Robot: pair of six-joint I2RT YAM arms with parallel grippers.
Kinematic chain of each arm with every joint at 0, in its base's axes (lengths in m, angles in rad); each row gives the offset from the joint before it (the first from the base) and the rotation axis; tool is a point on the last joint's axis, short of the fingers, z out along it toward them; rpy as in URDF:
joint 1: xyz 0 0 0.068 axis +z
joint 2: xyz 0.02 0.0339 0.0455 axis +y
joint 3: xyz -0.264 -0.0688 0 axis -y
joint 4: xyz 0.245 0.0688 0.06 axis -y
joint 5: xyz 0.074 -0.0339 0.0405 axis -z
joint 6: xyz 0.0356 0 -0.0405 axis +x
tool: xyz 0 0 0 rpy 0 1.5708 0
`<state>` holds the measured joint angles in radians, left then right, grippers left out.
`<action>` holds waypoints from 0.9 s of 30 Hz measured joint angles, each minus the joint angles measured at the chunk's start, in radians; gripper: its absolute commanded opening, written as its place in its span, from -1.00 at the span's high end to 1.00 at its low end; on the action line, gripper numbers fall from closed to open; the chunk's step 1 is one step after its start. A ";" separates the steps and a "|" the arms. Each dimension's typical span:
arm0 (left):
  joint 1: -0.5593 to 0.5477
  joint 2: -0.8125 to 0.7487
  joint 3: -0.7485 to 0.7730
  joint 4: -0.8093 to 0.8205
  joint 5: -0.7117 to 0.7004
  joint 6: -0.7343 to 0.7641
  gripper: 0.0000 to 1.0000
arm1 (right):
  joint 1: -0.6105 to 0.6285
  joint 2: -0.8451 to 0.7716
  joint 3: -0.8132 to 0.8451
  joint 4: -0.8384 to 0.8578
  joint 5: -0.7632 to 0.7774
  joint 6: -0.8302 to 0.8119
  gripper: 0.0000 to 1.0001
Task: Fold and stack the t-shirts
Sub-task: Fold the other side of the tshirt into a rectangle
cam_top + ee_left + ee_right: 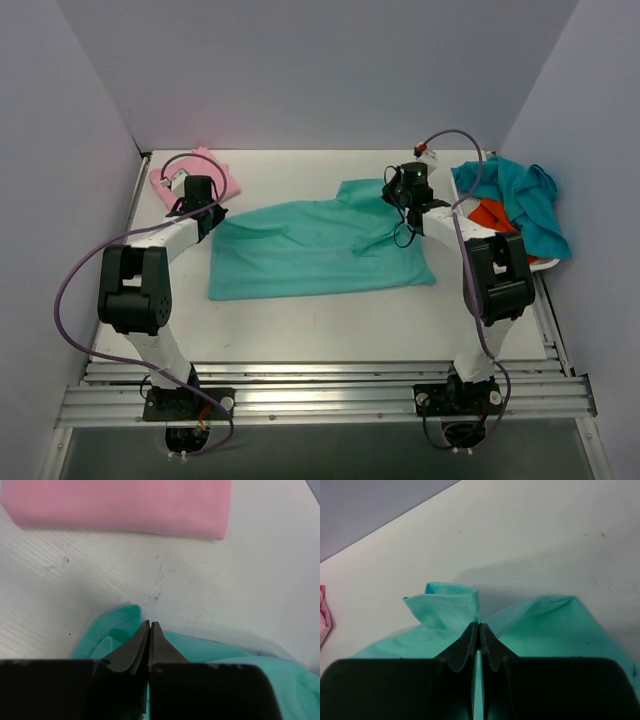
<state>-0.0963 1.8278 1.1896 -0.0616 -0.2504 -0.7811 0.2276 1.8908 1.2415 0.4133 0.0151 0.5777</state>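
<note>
A light sea-green t-shirt (pixel 315 250) lies spread across the middle of the table. My left gripper (pixel 205 215) is shut on its far left corner, with green cloth (pixel 117 630) bunched round the closed fingers (pixel 135 647). My right gripper (pixel 408 195) is shut on the shirt's far right edge, and the hem (pixel 452 605) folds up at the fingertips (pixel 479 626). A folded pink t-shirt (pixel 200 172) lies at the far left, beyond the left gripper; it also shows in the left wrist view (pixel 120 505). A darker teal shirt (pixel 520 195) and an orange one (pixel 492 214) are piled at the far right.
The white table (pixel 330 320) ends at a metal rail (pixel 330 390) in front. Grey walls close in the back and both sides. The pile of shirts at the right hangs over the table's right edge.
</note>
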 measured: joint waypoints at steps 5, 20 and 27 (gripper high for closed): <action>0.000 -0.065 -0.090 0.023 -0.004 0.000 0.95 | 0.008 -0.133 -0.151 0.018 0.019 0.001 1.00; 0.000 -0.179 -0.211 0.049 -0.072 0.008 0.95 | 0.010 -0.433 -0.456 0.026 0.108 0.024 1.00; -0.017 -0.236 -0.314 0.070 -0.087 0.008 0.94 | 0.024 -0.512 -0.601 0.048 0.131 0.048 1.00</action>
<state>-0.1131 1.5917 0.8757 0.0082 -0.3374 -0.7734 0.2520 1.3785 0.6407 0.4614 0.1459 0.6254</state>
